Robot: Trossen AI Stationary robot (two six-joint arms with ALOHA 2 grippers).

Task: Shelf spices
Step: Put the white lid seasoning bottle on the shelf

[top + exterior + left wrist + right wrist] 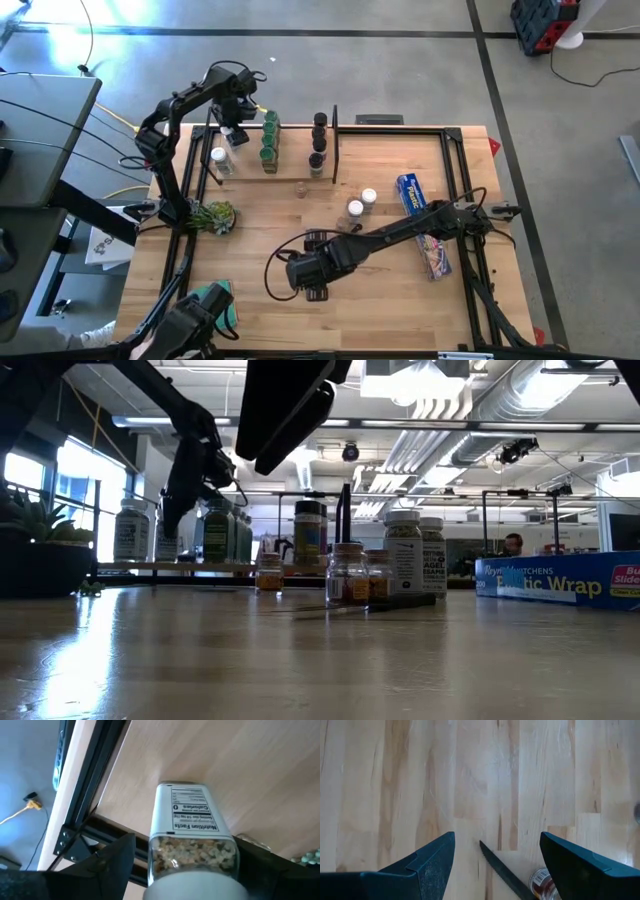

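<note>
My left claw [182,865] is spread around a white-capped spice jar [187,837] at the shelf [290,172], apparently releasing; right claw [495,865] waits open and empty above the counter [470,780].

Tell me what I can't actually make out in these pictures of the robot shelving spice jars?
- Left claw: in the left wrist view the white-labelled clear spice jar fills the gap, so touching or apart is unclear.
- Serrated dark knife: right wrist view, handle cut off by the picture's edge.
- Small clear jar beside it: mostly cut off there.
- Jar labels on the pale wooden shelf: low view, too small to read.
</note>
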